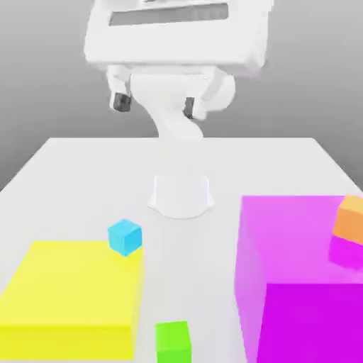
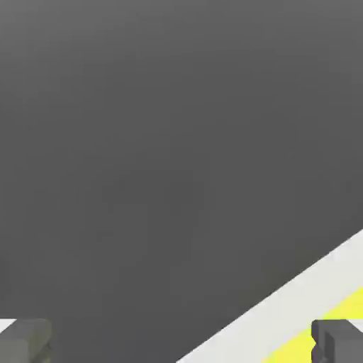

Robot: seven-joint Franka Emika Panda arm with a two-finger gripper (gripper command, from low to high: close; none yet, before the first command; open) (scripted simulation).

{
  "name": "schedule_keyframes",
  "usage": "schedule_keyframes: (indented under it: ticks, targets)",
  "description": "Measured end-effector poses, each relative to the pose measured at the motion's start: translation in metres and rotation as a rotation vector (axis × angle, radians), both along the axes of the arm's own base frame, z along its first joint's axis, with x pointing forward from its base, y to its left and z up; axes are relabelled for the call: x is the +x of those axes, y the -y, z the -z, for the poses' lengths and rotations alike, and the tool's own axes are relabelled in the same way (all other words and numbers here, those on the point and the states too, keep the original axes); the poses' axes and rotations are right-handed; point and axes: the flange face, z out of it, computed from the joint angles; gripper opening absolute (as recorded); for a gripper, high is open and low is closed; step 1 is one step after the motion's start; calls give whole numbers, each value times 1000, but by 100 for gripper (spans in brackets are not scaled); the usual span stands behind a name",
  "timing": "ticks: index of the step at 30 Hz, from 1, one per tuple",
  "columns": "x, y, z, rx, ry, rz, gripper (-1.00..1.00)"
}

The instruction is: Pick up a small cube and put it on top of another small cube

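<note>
Hangs high over the near edge of the tabletop (image 1: 85,163): gripper (image 1: 154,105) spread to full width, dark fingertips (image 1: 120,103) well apart, nothing between them, nothing touched. Seen from the hand view, same wide stance, gripper (image 2: 181,342) empty, fingers (image 2: 25,339) framing a slice of pale surface and a yellow edge.

Below, toward the near edge on the exterior view's left: small cyan cube (image 1: 125,236) perched at the far corner of the flat yellow block (image 1: 71,294), raised off the table. Just off that block's near corner, close to the near edge: small green cube (image 1: 174,342), resting on the bare surface. Toward the exterior view's right edge: large magenta block (image 1: 298,283) with a small orange cube (image 1: 350,220) at its far side.

Step in hand, by the look of it: the approach, no cube chosen yet by contact. Best done by keeping the jaws wide, centring straight above one small cube, squaring the fingers to two opposite flat faces, then descending vertically. Cyan a likely pick, free on top of its block; worth minding the yellow surface beneath, so stopping short of it. Risk: an off-centre descent nudging the cube off the block's corner. Green a plausible base, open from above.
</note>
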Motion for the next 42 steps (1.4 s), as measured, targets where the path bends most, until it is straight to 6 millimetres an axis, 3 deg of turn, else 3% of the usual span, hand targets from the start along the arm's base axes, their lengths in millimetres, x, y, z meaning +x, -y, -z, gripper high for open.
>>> schedule_keyframes:
  ticks: [9,20,25,26,33,38,40,42]
  targets:
    - [17,14,131,125,-126,317,0]
    - [-2,5,266,322,-271,698,0]
    - [-4,3,325,347,-284,740,0]
    - [-4,3,336,346,-285,740,-100]
    - [-4,3,338,347,-283,740,-100]
    - [-5,0,286,349,-287,737,-100]
    - [-10,-39,283,343,-335,649,-100]
    - [-8,-52,280,312,-356,536,-100]
